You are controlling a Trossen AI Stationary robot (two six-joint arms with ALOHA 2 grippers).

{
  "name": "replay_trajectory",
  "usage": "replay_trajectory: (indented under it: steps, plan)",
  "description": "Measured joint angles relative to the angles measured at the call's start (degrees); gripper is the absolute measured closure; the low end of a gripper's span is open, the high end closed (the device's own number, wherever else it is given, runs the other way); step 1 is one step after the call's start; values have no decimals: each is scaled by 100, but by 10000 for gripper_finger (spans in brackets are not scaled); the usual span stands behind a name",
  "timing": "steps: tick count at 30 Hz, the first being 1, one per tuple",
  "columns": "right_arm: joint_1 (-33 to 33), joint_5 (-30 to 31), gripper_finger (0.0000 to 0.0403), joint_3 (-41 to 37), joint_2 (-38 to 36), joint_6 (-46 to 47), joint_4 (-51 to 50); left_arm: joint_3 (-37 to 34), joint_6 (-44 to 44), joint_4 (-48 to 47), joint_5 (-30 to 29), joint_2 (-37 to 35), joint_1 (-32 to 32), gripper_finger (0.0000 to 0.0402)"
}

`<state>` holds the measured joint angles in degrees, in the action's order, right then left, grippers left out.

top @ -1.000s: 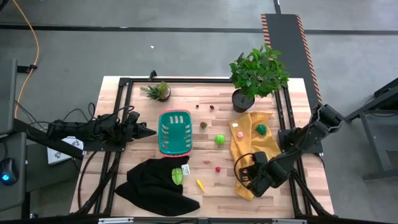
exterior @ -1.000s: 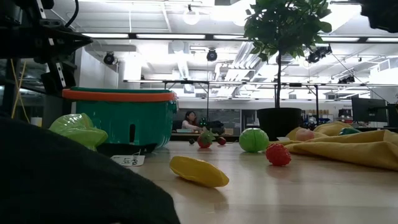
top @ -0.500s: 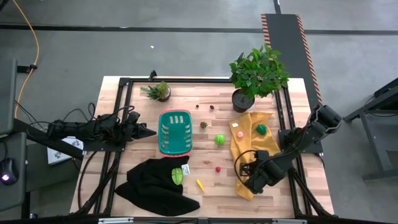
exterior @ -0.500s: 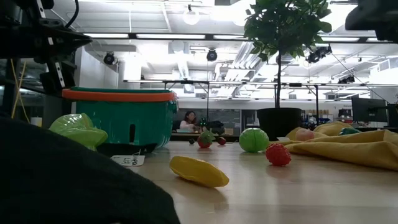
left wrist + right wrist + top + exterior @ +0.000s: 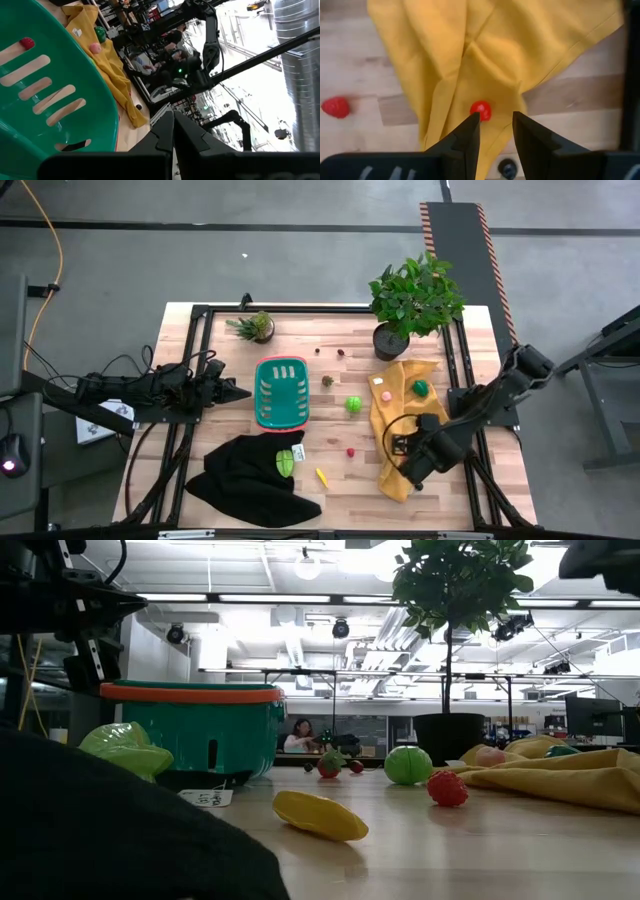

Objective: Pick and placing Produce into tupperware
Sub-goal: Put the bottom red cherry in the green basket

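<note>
Two grippers at the table, one at work. Right gripper (image 5: 495,116) down over the near end of the yellow cloth (image 5: 510,45), fingers (image 5: 470,132) parted with a clear gap, nothing pinched between them. Just ahead of its tips, resting on the cloth and closer to one finger than the other: a small red piece of produce (image 5: 480,110). Off to one side of that gripper, on bare wood beyond the cloth's edge: a second red piece (image 5: 335,106).

From above, right gripper (image 5: 402,463) at the cloth's lower edge. Farther along the cloth from it: a pink piece (image 5: 384,395) and a green piece (image 5: 421,388). Between this gripper and the basket, on the wood: a round green piece (image 5: 353,404) and a red one (image 5: 351,451). Near the table's front edge, a yellow piece (image 5: 321,476). Beyond that, on the black cloth (image 5: 240,480), a yellow-green piece (image 5: 286,461). Small dark bits (image 5: 327,381) behind the round green one.

Teal basket (image 5: 262,392) well apart from the right gripper, across the middle of the table, with no produce seen inside from above.

Left gripper (image 5: 243,392) waiting just beside the basket's outer wall, tips aimed at it. Fingers (image 5: 172,127) pressed together, empty; basket's slotted side wall in view beside them.

Two potted plants, large (image 5: 415,300) and small (image 5: 255,327), at the far edge, away from both grippers.
</note>
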<state>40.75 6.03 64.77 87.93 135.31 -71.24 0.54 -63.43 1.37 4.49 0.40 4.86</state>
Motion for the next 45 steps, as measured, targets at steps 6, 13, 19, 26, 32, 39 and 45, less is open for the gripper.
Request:
replay_trajectory:
  steps: [6, 13, 19, 26, 32, 39, 45]
  plan:
    - [-2, 86, 295, -2, -280, -18, -466, 1, 0, 1, 2, 0, 0, 401]
    - [-2, -32, 295, -1145, -1034, -14, 976, 1, 0, 2, 2, 0, 0, 401]
    - [-135, -33, 295, -2083, -1535, -3, 2477, 1, -104, 1, 2, 0, 1, 401]
    - [-151, -97, 295, -2138, -1393, -9, 2974, 0, -135, 0, 20, 0, 1, 401]
    - [-151, -524, 295, -2138, -924, 23, 3584, 0, -128, 0, 17, 0, 1, 401]
    - [-129, -714, 295, -1842, -355, -13, 3246, 2, -7, 1, 17, 0, 1, 401]
    - [-129, -713, 295, -1685, -129, -27, 3040, 2, 7, 0, 17, 0, 0, 401]
